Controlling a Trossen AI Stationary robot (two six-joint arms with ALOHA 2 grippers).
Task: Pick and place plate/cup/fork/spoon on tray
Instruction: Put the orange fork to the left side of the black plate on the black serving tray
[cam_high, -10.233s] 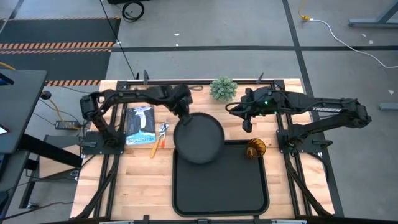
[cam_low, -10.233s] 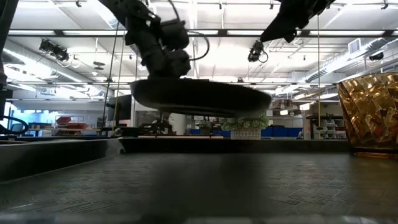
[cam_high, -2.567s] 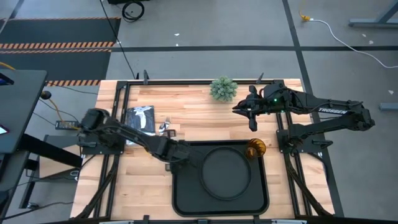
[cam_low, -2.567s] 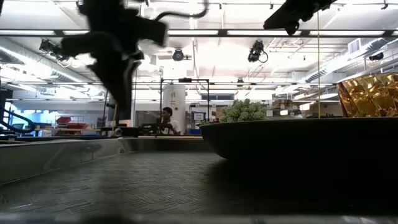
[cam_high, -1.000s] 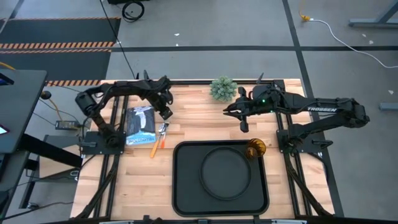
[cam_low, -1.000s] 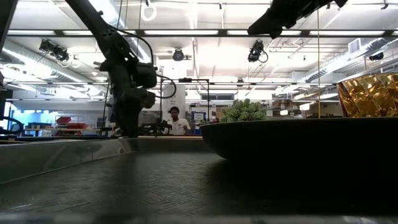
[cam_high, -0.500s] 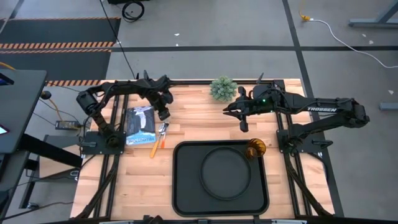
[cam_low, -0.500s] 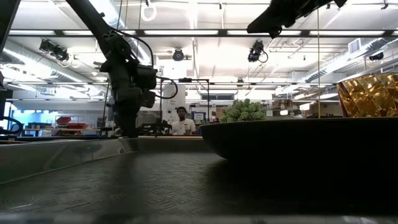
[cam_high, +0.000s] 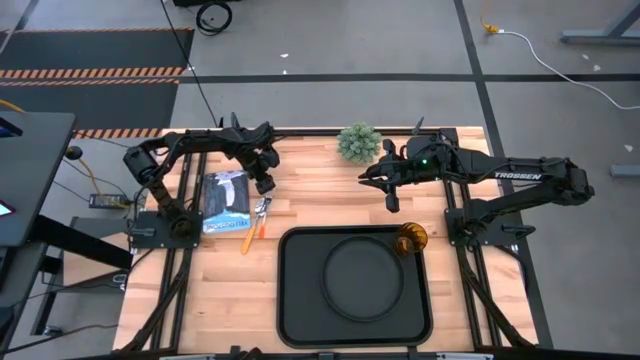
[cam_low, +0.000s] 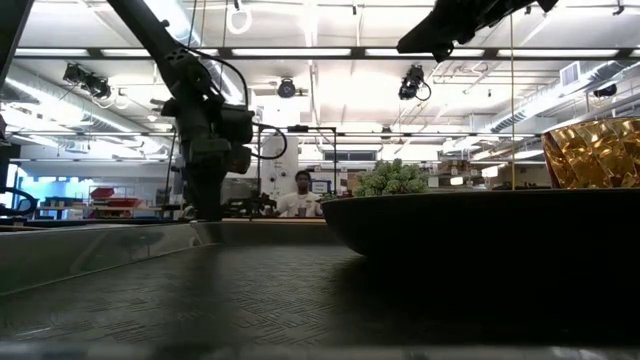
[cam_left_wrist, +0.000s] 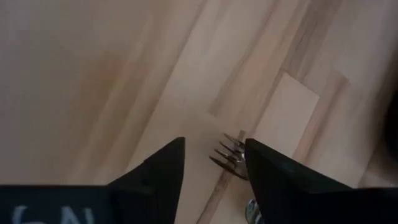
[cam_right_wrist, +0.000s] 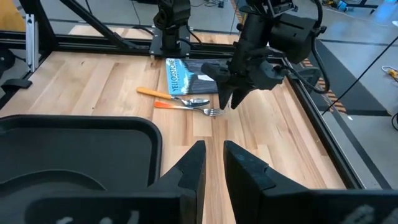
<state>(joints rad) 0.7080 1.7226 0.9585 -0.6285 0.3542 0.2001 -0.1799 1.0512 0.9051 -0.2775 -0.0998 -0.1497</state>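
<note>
The round black plate (cam_high: 362, 277) lies flat on the black tray (cam_high: 285, 290), with the amber cup (cam_high: 410, 240) upright at the tray's far right corner. The orange-handled fork (cam_right_wrist: 186, 107) and spoon (cam_right_wrist: 177, 98) lie side by side on the wood, left of the tray. My left gripper (cam_left_wrist: 214, 146) hangs open, fingers pointing down, just above their metal ends. The fork's tines (cam_left_wrist: 227, 155) show between its fingers, untouched. My right gripper (cam_right_wrist: 213, 163) hovers over the table's far right part (cam_high: 392, 203), with a narrow gap between its fingers and nothing in it.
A blue booklet (cam_high: 225, 200) lies left of the fork and spoon. A small green plant (cam_high: 359, 142) stands at the far edge between the arms. Bare wood lies between the utensils and the tray's left rim. A person stands in the room beyond the table.
My left gripper has sunk a little toward the fork and spoon and has come over their metal ends. The plate, which it held above the tray, now lies on it; cup, fork and spoon have stayed where they were.
</note>
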